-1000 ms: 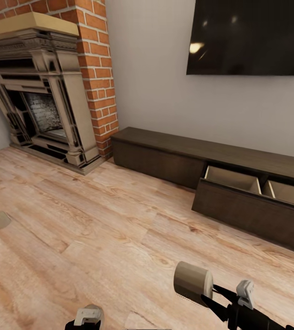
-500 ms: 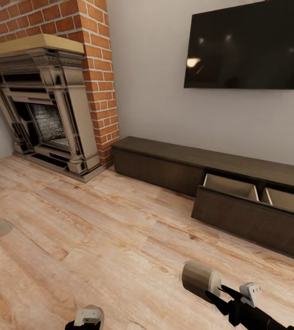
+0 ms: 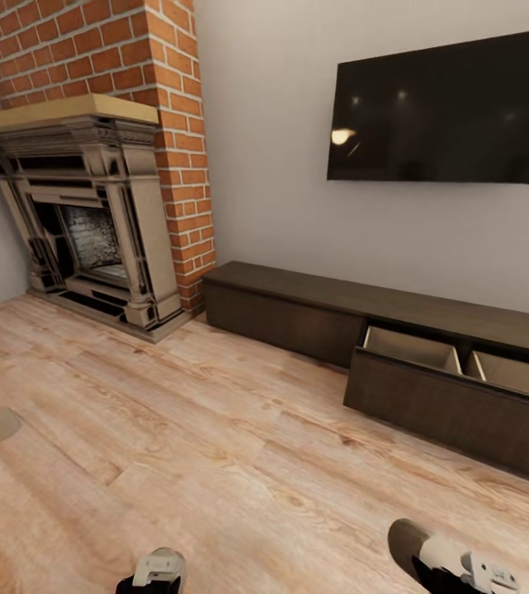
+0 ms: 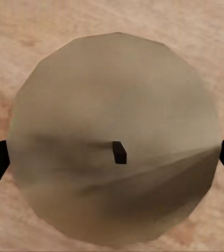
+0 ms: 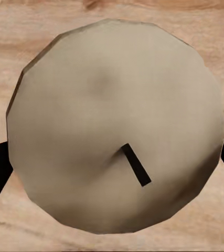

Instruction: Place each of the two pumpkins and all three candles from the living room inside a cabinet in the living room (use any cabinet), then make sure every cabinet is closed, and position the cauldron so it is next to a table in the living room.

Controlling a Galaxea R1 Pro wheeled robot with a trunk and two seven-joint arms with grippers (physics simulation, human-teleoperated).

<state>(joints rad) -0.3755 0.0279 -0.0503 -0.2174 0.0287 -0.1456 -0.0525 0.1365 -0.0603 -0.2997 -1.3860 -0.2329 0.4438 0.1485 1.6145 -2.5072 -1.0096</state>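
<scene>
Two candles are held, one in each hand. In the left wrist view a squat pale candle [image 4: 117,94] with a dark wick sits between the black fingers of my left gripper [image 4: 112,163], above the wood floor. My right gripper [image 5: 112,163] is shut on another candle [image 5: 117,89]. That candle [image 3: 406,538] and the right gripper [image 3: 441,565] show at the head view's lower edge, with my left gripper [image 3: 158,571] further left. A third candle [image 3: 0,423] lies on the floor at far left. The long dark-brown cabinet [image 3: 297,309] stands against the wall, its right drawer [image 3: 429,392] pulled open with a beige inside.
A brick fireplace [image 3: 91,223] fills the back left corner. A black TV [image 3: 446,115] hangs on the wall above the cabinet. Bare wood floor [image 3: 214,437] stretches between me and the cabinet.
The head camera has tilted up, so the whole scene sits lower in the picture. My right gripper with its candle has shifted right, towards the view's lower right corner.
</scene>
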